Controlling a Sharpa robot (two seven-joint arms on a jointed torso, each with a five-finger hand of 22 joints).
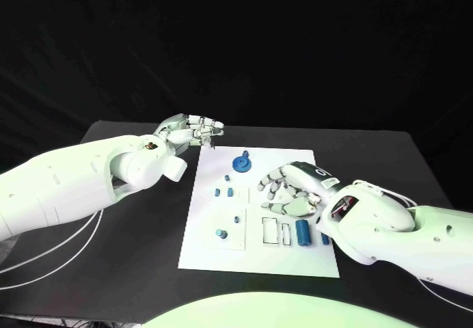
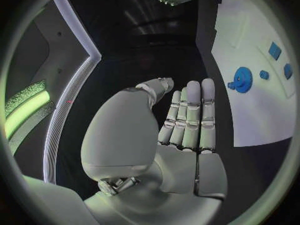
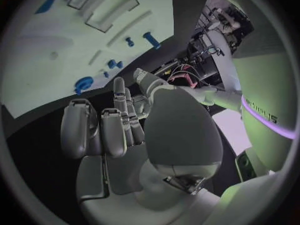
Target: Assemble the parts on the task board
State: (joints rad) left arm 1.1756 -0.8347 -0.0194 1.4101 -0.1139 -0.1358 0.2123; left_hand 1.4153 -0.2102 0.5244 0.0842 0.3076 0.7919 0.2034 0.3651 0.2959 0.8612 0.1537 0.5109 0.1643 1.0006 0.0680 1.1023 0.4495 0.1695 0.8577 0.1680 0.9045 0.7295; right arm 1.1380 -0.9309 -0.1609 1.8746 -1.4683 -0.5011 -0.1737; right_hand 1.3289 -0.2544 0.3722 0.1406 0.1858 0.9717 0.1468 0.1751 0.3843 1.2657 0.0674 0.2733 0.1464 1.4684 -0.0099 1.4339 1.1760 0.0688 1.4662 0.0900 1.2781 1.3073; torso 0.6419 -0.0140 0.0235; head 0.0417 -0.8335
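We see the flat white rectangular task board (image 1: 258, 212) lying in the middle of the black worktop (image 1: 118, 273), with the small blue plastic parts spread over it. A round blue gear-like wheel (image 1: 241, 164) sits near the board's far edge, a few small blue blocks (image 1: 227, 193) lie just below it, a short blue peg (image 1: 223, 234) stands in a raised white square at the near left, and 2 blue cylinders (image 1: 305, 233) lie on their sides beside an outlined rectangular slot (image 1: 276, 230) at the near right.

Our left hand (image 1: 189, 130) hangs off the board's far left corner; its fingers (image 2: 190, 116) are straight, side by side, and hold nothing. Our right hand (image 1: 289, 191) hovers above the board's middle right, between the small blocks and the cylinders, fingers (image 3: 106, 130) loosely curled and apart, also holding nothing.

We judge that no part is in hand yet, so the step is reaching for a first piece. The right hand sits nearest the cylinders and the small blocks, and one of these looks the likely pick. The next move calls for lowering that hand, opening the fingers around 1 part only, and pinching it without nudging its close neighbours. The cylinders lie clearly apart, which makes a clean pinch easier.
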